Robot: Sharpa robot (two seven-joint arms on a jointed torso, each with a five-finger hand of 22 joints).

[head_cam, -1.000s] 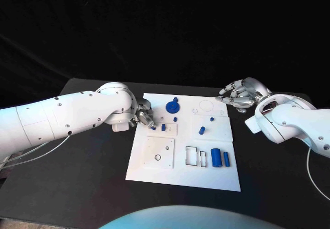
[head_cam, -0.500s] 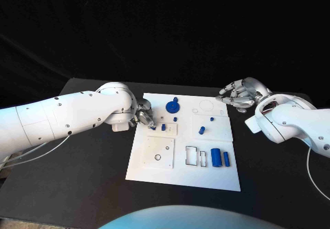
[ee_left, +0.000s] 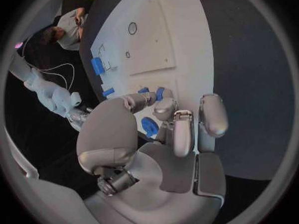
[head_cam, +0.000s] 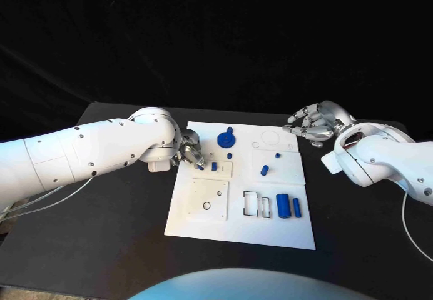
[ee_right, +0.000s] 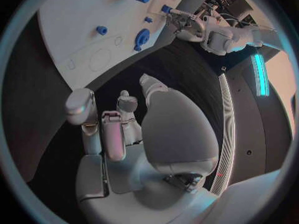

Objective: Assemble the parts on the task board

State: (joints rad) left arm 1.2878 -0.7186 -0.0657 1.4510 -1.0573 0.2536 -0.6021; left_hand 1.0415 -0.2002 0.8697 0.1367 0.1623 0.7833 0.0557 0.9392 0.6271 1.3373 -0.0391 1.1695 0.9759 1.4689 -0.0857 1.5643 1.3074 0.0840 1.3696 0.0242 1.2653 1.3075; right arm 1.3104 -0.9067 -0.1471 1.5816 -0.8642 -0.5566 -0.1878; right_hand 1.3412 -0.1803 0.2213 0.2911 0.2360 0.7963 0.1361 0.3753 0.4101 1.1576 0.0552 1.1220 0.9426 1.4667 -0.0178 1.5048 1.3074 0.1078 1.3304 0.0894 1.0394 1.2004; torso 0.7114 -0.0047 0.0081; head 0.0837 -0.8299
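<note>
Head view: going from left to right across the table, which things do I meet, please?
Left hand → round blue part → small blue peg → large blue cylinder → right hand.

1. The table (head_cam: 108, 250) is black, matt and without pattern.
2. The task board (head_cam: 271, 234) is white, marked with thin dark outlines: small circles at 9 o'clock on the board and rectangles just right of them.
3. The parts are all blue: a round piece (head_cam: 226, 137) at 12 o'clock on the board, a small peg (head_cam: 264, 169) near its centre, and a thick cylinder (head_cam: 283, 206) beside a thinner one (head_cam: 297, 208) at 4 o'clock.
4. The left arm (head_cam: 81, 156) is white with small dark dots; its left hand (head_cam: 189, 154) is silver.
5. The right arm (head_cam: 388, 159) is white too, and the right hand (head_cam: 313, 125) is silver with darker seams.
</note>
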